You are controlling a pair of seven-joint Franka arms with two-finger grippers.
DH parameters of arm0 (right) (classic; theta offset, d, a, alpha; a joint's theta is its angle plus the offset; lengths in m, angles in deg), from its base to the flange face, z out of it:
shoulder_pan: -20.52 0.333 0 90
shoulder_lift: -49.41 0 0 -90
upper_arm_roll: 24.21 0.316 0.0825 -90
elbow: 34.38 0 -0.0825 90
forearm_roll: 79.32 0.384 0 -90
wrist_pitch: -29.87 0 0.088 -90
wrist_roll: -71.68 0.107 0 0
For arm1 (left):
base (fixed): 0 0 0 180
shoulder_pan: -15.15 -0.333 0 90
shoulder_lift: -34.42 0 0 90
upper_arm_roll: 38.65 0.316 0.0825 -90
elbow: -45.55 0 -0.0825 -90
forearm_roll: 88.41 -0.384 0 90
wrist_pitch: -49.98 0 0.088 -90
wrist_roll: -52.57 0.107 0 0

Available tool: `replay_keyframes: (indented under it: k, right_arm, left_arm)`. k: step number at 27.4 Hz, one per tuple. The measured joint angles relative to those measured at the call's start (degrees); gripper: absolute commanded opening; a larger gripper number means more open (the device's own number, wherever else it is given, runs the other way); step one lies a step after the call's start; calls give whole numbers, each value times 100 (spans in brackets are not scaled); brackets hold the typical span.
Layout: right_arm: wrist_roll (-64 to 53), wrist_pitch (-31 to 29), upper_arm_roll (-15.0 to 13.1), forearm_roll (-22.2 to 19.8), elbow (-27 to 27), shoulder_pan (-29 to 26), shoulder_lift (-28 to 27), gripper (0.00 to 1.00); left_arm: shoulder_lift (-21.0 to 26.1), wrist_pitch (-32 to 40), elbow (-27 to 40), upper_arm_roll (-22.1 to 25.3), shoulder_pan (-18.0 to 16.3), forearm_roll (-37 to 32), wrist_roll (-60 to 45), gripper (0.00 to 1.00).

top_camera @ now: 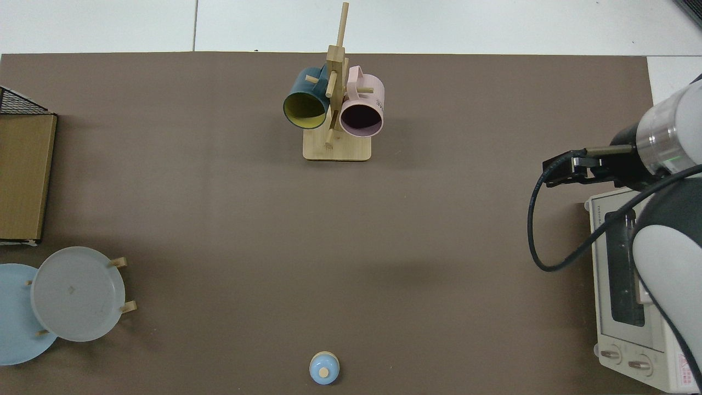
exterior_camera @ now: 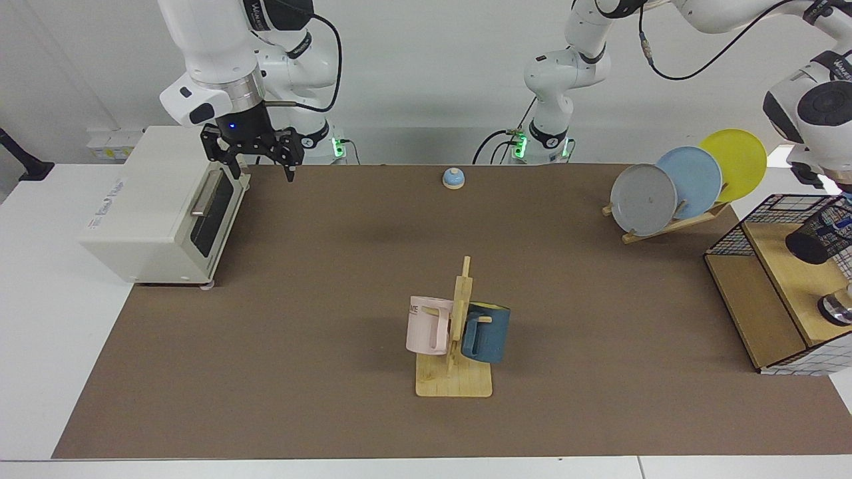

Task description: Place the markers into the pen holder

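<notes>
The pen holder (exterior_camera: 820,234) stands on the wooden top shelf of the wire rack (exterior_camera: 765,266) at the facing view's right edge, and a bit of blue at its mouth – the marker (exterior_camera: 840,225), mostly cut off by the frame – sits inside or just over it; which, I cannot tell. The left arm (exterior_camera: 809,113) reaches across to that spot from its base at the back, and its hand is out of view past the frame's edge. Below the holder on the same shelf is a small shiny round object (exterior_camera: 837,307). Beside the rack, grey, blue and yellow plates (exterior_camera: 692,179) lean in a wooden stand. A mug tree (exterior_camera: 456,346) with a pink and a dark blue mug stands mid-surface, and a small blue bell (exterior_camera: 453,177) sits near the back edge. The right arm waits at the far side – its hand (exterior_camera: 255,171) hangs with fingers spread and nothing in them, just in front of the toaster oven (exterior_camera: 160,206), above the brown mat (exterior_camera: 319,299). In the top view that arm (top_camera: 652,153) shows over the oven's corner.
</notes>
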Motion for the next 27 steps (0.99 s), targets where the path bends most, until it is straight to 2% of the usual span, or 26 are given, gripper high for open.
replay_keyframes:
  k: [8,27]
  right_arm:
    - [0,0,0,0,0,0,0,100]
    - [0,0,0,0,0,0,0,100]
  left_arm:
    - [-7,-40,146,0,-58,276,0,0]
    - [-75,-122,351,2,-78,462,0,0]
